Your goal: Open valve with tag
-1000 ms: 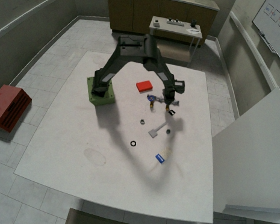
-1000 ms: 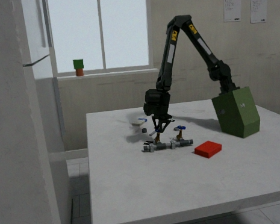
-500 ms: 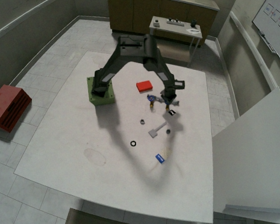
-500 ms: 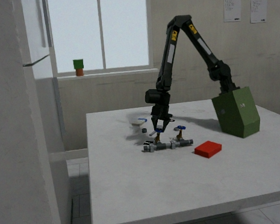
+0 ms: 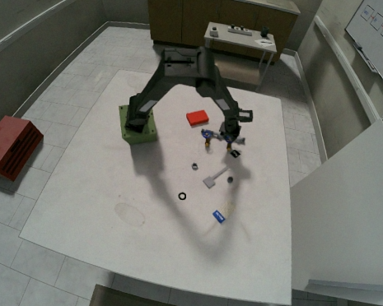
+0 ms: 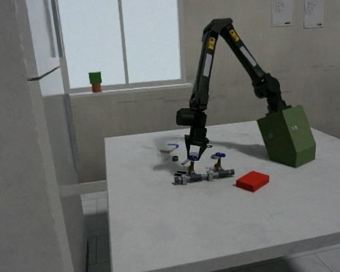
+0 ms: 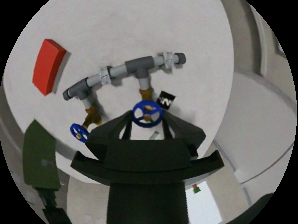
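Note:
A grey pipe [image 6: 202,176] [image 7: 123,71] lies on the white table [image 5: 110,214] and carries two valves with blue handwheels. My gripper [image 5: 230,139] [image 6: 194,156] [image 7: 147,113] comes down from above and is shut on the handwheel [image 6: 194,159] [image 7: 137,111] of the valve at the pipe's T-joint. A small black tag [image 5: 235,153] [image 6: 179,172] [image 7: 164,99] lies right beside that valve. The other valve's handwheel [image 5: 205,133] [image 6: 219,155] [image 7: 80,131] stands free, apart from the fingers. The writing on the tag is too small to read.
A red block [image 5: 197,118] [image 6: 252,180] [image 7: 48,66] lies beside the pipe. The arm's green base [image 5: 137,127] [image 6: 288,137] stands behind it. A nut [image 5: 194,166], a grey paddle [image 5: 214,178], a black ring [image 5: 179,196] and a blue label [image 5: 218,216] lie behind the pipe.

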Robot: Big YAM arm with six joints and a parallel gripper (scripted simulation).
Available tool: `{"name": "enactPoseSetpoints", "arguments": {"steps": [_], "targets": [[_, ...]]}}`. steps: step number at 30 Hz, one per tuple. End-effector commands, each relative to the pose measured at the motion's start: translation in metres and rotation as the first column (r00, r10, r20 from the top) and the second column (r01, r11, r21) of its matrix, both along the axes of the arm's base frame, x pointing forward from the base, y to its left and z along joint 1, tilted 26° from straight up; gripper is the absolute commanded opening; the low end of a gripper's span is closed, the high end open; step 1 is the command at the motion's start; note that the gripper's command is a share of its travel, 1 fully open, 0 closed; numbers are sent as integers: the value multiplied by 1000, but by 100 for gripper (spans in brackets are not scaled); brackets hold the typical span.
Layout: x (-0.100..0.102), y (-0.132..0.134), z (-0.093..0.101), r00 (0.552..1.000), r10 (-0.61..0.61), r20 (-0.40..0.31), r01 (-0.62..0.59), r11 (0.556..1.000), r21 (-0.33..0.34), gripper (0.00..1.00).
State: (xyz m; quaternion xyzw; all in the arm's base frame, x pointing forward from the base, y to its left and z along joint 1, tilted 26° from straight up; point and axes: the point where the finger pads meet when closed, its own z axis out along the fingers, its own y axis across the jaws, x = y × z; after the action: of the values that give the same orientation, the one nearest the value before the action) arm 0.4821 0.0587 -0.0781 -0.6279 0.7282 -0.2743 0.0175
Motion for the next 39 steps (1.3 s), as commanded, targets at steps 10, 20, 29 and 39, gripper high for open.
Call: {"name": "enactPoseSetpoints", "arguments": {"steps": [10,20,29,39], "targets": [[14,-1,-2,994,101,-31,-102,994,-47,0],[14,-1,-2,994,101,-31,-102,994,-47,0],[14,-1,-2,994,101,-31,-102,994,-46,100],[14,-1,-2,994,101,-31,-102,994,-46,100]]}}
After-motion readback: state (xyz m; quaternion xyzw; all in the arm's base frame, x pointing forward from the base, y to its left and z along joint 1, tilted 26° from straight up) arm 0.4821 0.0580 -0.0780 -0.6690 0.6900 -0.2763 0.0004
